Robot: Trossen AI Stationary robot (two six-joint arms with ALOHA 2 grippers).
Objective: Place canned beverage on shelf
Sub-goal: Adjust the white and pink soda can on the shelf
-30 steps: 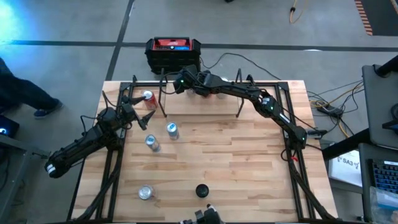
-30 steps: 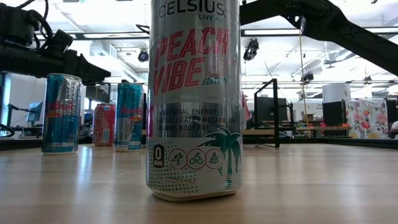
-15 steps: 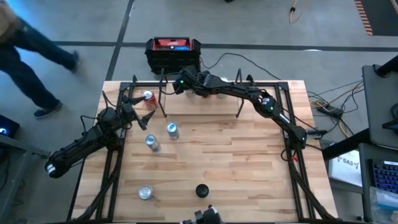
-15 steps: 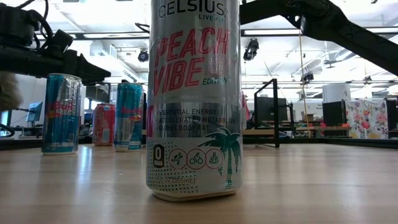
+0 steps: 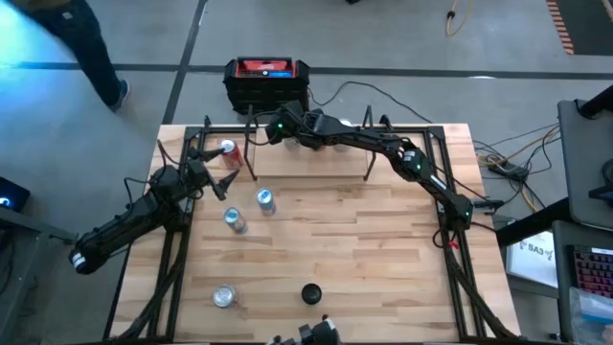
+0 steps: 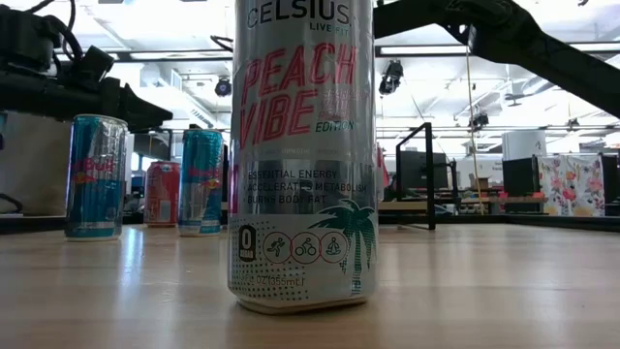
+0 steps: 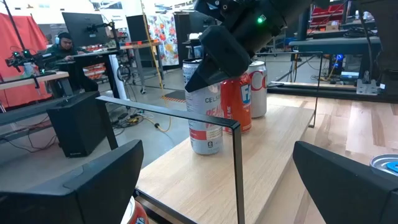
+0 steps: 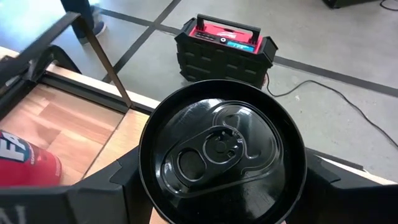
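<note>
Not much is happening on my end. Compared with a moment ago neither arm is moving at all; the only thing changing is a person (image 5: pixel 88 38) walking off past the far left of the slatted wooden tabletop (image 5: pixel 383 240). So I'm reading this as the pause right at set-down, with the release not yet done.

My right gripper (image 5: pixel 277 127) is sitting at the far left end of the light-wood shelf plank with thin black rod uprights (image 7: pixel 267 162), jaws closed around the slim white-and-silver can with red lettering (image 7: pixel 205 124). The can is standing upright, and its base looks like it's resting on the plank. It's just beside an orange-red can (image 7: pixel 236 102), with a red-and-white can (image 7: pixel 257 90) right behind that. From my right wrist its dark lid is looking intact, tab flat and unopened.

My left gripper (image 5: pixel 203 165) is waiting left of the shelf, jaws wide and gripping nothing, near a red can (image 5: pixel 228 150) on the tabletop.
</note>
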